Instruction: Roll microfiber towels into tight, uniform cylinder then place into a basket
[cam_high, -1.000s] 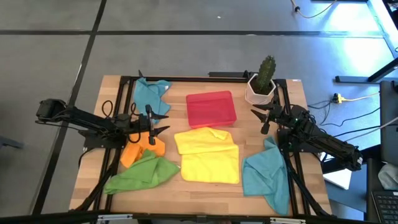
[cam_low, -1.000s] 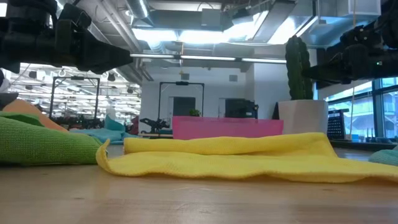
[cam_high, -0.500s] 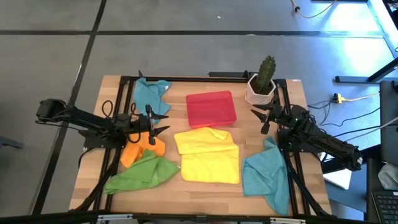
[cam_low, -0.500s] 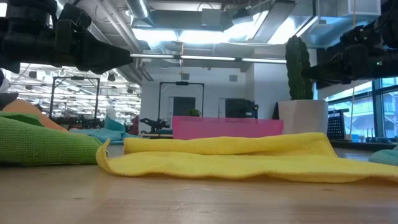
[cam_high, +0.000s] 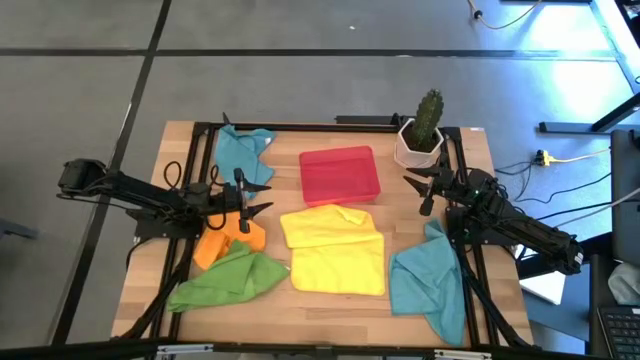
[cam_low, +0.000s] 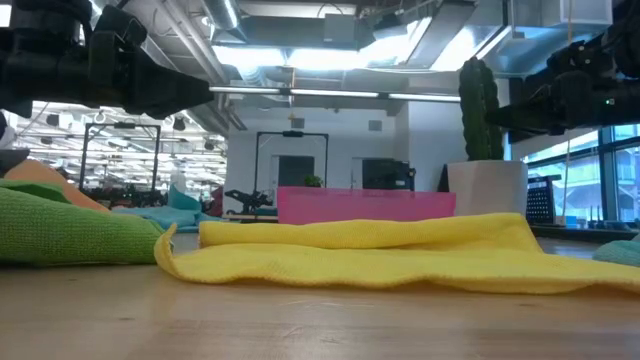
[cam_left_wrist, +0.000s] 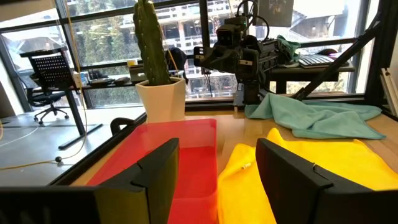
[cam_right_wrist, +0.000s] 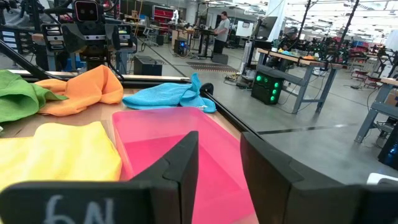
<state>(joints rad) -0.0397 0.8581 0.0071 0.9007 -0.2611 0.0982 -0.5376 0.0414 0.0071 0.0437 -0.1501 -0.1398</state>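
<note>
Both fingers parted, empty; yellow towel (cam_low: 350, 255) lies in front of basket (cam_low: 365, 205).

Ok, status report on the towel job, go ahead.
Left gripper open, right gripper open, both empty, above table. Yellow towel flat, unrolled. Basket empty. Cactus pot beside basket, not blocking.

- It was a robotics lab or workshop in a large open industrial hall; exposed ducts (cam_low: 330, 25) and strip lights ran across the ceiling
- Workbenches (cam_right_wrist: 298, 62) stood on a bare concrete floor (cam_right_wrist: 292, 134); a person (cam_right_wrist: 221, 28) stood at a far one
- Another dark robot rig (cam_right_wrist: 87, 25) faced the table
- An office chair (cam_left_wrist: 53, 74) sat by tall windows (cam_left_wrist: 99, 31) overlooking buildings
</note>
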